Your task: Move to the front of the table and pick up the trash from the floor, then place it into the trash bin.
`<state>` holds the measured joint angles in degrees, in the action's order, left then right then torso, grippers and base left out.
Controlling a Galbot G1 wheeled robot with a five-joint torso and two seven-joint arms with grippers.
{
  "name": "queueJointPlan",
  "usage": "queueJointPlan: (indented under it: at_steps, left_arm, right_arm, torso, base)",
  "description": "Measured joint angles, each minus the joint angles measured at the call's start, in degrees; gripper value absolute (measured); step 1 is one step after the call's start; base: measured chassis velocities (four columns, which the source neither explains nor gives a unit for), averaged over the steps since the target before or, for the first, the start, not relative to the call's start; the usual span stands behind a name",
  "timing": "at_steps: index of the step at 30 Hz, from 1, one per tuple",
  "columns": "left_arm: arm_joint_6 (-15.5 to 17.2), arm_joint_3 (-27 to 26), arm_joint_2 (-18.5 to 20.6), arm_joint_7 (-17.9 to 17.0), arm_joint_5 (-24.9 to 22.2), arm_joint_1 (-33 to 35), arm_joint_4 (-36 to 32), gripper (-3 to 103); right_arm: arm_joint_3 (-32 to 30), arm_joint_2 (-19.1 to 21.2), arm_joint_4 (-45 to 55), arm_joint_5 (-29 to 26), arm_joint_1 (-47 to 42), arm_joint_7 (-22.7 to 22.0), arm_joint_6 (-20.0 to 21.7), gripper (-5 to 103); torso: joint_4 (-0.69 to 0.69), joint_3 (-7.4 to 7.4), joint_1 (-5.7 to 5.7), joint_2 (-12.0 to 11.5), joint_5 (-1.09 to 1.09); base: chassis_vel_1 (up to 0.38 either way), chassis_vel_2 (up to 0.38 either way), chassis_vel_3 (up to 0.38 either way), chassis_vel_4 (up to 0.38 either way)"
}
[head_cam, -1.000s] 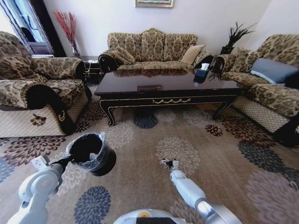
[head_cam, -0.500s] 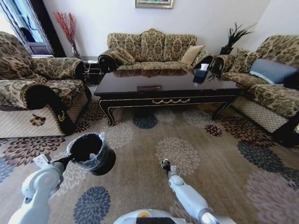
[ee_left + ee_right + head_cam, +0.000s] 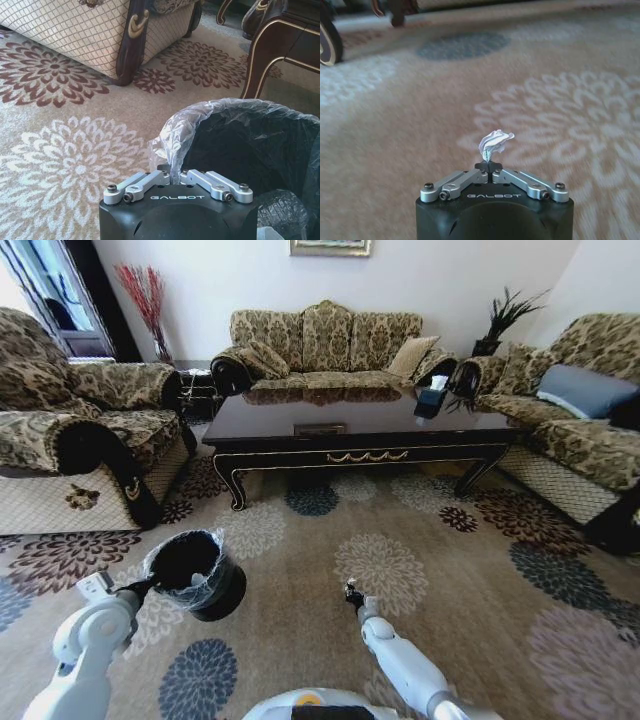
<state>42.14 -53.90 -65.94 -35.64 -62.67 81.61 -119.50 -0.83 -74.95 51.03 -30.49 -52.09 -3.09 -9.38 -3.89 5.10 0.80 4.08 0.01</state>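
Low over the flowered carpet (image 3: 440, 570), in front of the long dark coffee table (image 3: 365, 430), the robot has both arms out. Its right hand (image 3: 491, 165) is pressed together on a crumpled white tissue (image 3: 494, 141), which sticks up out of the fingertips clear of the floor; in the head view that same hand (image 3: 353, 593) sits just ahead of the robot's body, near the middle of the rug. The left hand (image 3: 172, 176) is pinching the folded-over plastic liner at the near rim of the black trash bin (image 3: 260, 150), holding the bin by that edge — in the head view the bin (image 3: 192, 570) hangs at the end of the left arm, its mouth tipped a little toward the right hand.

What the coming drop turns on, as I judge it, is that the bin's opening lies to the left of the tissue and at much the same depth in front of the robot, with open carpet between them. The tissue hand is the one free to travel; the bin hand only has to keep the mouth presented. The tissue has no real long axis — it is a small wad, so its orientation over the opening should matter little.
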Motion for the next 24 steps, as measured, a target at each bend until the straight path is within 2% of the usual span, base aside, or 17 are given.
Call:
queueJointPlan:
  at_steps: [6, 9, 10, 13, 15, 19, 24]
  left_arm:
    - [0.0, 1.4, -0.4, 0.0, 0.0, -0.5, -0.8, 3]
    - [0.0, 3.3, -0.6, 0.0, 0.1, -1.2, -0.9, 3]
    - [0.0, 3.3, -0.6, 0.0, 0.1, -1.2, -0.9, 3]
    - [0.0, 5.2, -0.5, 0.8, 1.2, -2.5, 0.0, 3]
    - [0.0, 6.3, -0.1, 1.3, 1.3, -3.8, 0.5, 3]
    - [0.0, 7.1, 0.0, 1.5, 1.3, -4.6, 0.8, 3]
    - [0.0, 7.7, -0.3, 1.5, 1.2, -5.3, 0.9, 3]
  right_arm:
    - [0.1, 3.1, 8.3, -1.7, -1.0, 1.8, -2.7, 0]
    - [1.1, 7.6, 17.4, -3.2, -0.2, 2.1, -4.1, 0]
    - [1.1, 7.6, 17.4, -3.2, -0.2, 2.1, -4.1, 0]
    - [4.5, 13.3, 26.1, -9.9, 3.5, 2.3, -4.2, 0]
    - [8.3, 15.5, 31.0, -14.9, 9.0, 2.2, -4.2, 0]
    - [12.9, 15.7, 34.9, -17.7, 15.7, 0.4, -4.5, 0]
    - [19.3, 14.4, 37.4, -20.7, 22.1, 0.3, -5.5, 0]
  torso:
    - [-0.01, 0.0, 0.0, 0.0, 0.0]
    - [-0.01, 0.0, 0.0, 0.0, 0.01]
    - [-0.01, 0.0, 0.0, 0.0, 0.01]
    - [-0.03, 0.0, 0.0, 0.0, -0.03]
    - [-0.01, 0.0, 0.0, 0.0, -0.02]
    - [0.02, 0.0, 0.0, 0.0, -0.01]
    - [0.02, 0.0, 0.0, 0.0, -0.02]
  base:
    - [0.0, 0.0, 0.0, 0.0]
    - [0.0, 0.0, 0.0, 0.0]
    - [0.0, 0.0, 0.0, 0.0]
    - [0.0, 0.0, 0.0, 0.0]
    - [0.0, 0.0, 0.0, 0.0]
    - [0.0, 0.0, 0.0, 0.0]
    - [0.0, 0.0, 0.0, 0.0]
